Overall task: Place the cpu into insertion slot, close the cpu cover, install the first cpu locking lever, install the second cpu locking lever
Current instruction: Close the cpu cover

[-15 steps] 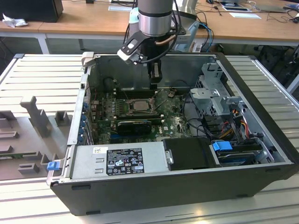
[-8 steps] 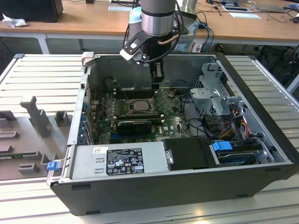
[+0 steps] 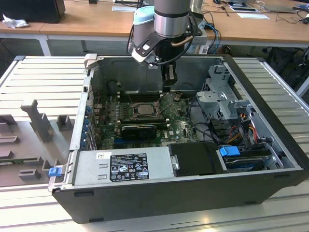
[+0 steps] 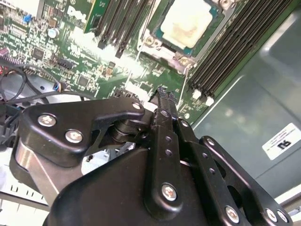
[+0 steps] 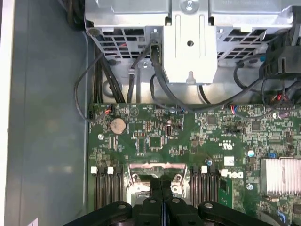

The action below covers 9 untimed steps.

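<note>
1. While reading the exterior view from its left, I am finding the insertion slot (image 3: 129,112) at mid-frame on the green circuit board (image 3: 181,126), with the cpu (image 3: 144,109) lying flat inside it.
2. Around the cpu's edges the cpu cover (image 4: 212,33) is lying down, as far as I can judge.
3. Toward the exterior view's right of the slot, my gripper (image 3: 168,86) is hanging with its fingers pressed together on nothing, tips beside a thin wire lever (image 4: 186,79).
4. I am judging that a closed tip should be pushing that lever sideways and down slowly, clear of the cpu.
</note>
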{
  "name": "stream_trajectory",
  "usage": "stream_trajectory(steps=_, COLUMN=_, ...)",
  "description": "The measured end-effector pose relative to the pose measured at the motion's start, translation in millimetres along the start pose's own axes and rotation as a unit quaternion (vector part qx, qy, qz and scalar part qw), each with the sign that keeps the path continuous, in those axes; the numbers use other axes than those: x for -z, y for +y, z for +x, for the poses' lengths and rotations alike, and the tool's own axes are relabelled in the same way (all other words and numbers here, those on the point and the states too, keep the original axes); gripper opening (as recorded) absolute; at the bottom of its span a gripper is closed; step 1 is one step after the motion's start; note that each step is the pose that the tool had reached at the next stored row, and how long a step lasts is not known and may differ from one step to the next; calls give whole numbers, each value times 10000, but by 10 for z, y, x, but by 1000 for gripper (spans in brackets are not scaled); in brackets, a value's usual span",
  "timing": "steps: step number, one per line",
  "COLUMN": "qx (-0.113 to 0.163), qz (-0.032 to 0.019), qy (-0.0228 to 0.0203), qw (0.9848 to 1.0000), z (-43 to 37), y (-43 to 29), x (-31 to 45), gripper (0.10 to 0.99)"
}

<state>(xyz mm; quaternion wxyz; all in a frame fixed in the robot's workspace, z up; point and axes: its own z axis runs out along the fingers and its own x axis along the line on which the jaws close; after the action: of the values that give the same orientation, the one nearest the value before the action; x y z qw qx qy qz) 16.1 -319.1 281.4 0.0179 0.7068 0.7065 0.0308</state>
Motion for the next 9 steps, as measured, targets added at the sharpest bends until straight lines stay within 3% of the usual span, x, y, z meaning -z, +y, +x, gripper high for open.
stream_trajectory(steps=4, qx=0, qz=0, qy=0, qw=10000, z=3, y=53, x=-4, gripper=106)
stream_trajectory(steps=9, qx=0, qz=2, qy=0, qw=10000, z=4, y=169, x=-12, gripper=106)
